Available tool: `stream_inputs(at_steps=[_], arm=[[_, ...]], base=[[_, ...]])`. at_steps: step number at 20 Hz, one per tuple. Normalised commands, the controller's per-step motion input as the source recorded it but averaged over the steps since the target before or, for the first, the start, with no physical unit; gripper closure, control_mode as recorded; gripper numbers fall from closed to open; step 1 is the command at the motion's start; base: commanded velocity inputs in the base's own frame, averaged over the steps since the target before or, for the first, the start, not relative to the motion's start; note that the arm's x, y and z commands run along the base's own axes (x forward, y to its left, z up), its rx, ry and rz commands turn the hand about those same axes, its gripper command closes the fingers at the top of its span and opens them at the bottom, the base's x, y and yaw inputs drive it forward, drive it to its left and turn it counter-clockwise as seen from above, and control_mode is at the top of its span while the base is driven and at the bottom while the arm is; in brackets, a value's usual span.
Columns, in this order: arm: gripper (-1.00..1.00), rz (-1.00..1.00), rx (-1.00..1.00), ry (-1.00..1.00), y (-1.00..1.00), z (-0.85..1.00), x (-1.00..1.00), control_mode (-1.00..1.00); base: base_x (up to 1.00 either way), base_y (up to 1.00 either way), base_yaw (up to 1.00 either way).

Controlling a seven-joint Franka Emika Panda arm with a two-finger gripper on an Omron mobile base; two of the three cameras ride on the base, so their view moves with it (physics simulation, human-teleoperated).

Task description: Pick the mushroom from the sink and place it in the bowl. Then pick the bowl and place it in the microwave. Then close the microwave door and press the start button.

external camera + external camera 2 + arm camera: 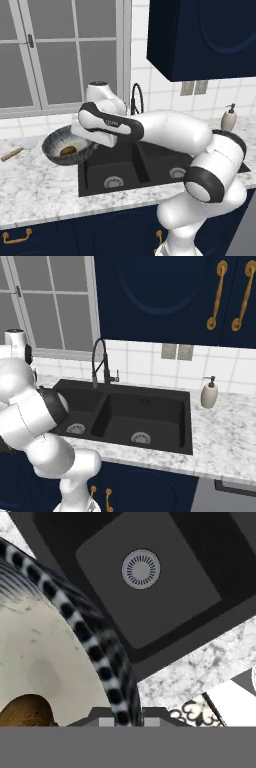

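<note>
Gripper (122, 719) clamped narrow on the rim of the bowl (65, 147), one finger inside, one outside. Bowl raised above the counter (35, 190) at the left edge of the sink (130, 170), slightly tilted. Mushroom (67, 150) resting loose in the pale bottom. Likely rigid and fairly heavy, glazed rim probably slick; a one-sided rim hold leaves it prone to swing or tip. Mushroom light, free to roll out if tilted further. Best kept level and moved slowly toward the microwave.
</note>
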Motion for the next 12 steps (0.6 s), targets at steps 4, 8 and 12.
stream_inputs(at_steps=[4, 8, 12], arm=[[1.0, -0.47, 0.0, -0.06, -0.82, 0.42, -0.27, -1.0], [1.0, -0.55, 0.0, 0.0, -0.76, 0.34, -0.14, -1.0], [1.0, -0.44, 0.0, -0.05, -0.6, 0.56, -0.04, -1.0]], base=[[0.0, 0.0, 0.0], [0.0, 0.0, 0.0], [0.0, 0.0, 0.0]])
